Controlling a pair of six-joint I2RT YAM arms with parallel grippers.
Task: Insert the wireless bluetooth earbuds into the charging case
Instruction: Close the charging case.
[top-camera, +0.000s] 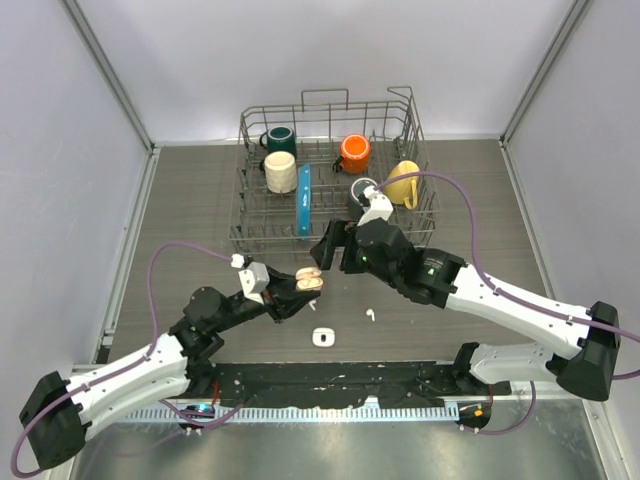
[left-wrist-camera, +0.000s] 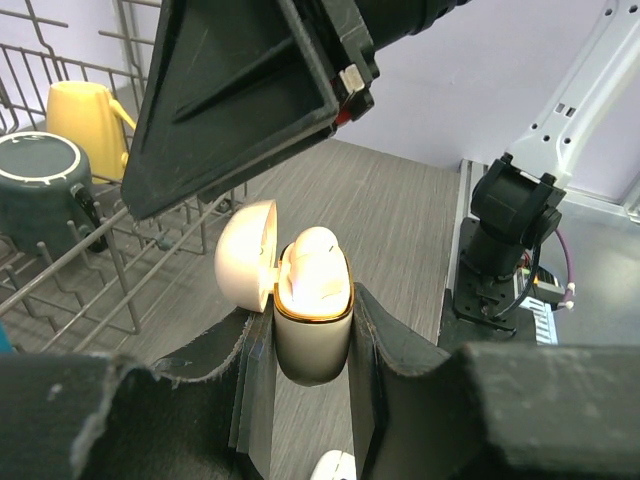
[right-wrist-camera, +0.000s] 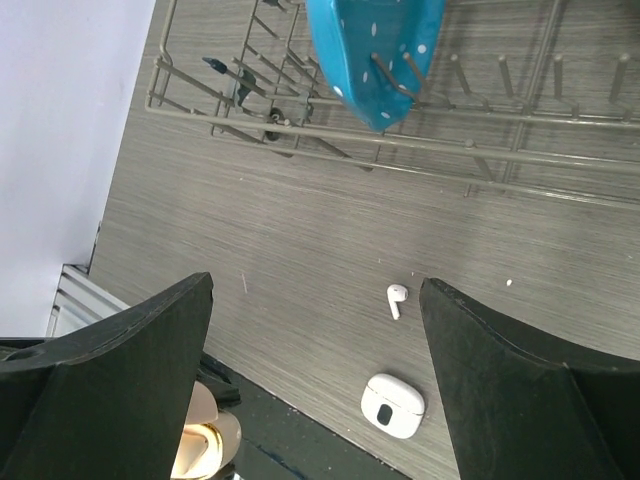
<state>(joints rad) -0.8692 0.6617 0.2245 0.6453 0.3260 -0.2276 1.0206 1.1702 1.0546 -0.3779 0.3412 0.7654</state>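
The top view looks steeply down from high on the near side, far enough back to take in the whole desk (top-camera: 200, 200) with the dish rack (top-camera: 330, 106) at its far edge. The left wrist view sits close behind the left hand (left-wrist-camera: 312, 345) and faces right and far, low across the desk. The right wrist view looks down past the right hand (right-wrist-camera: 315, 290) onto the desk. All three views share the rack and the charging case (left-wrist-camera: 312, 320).
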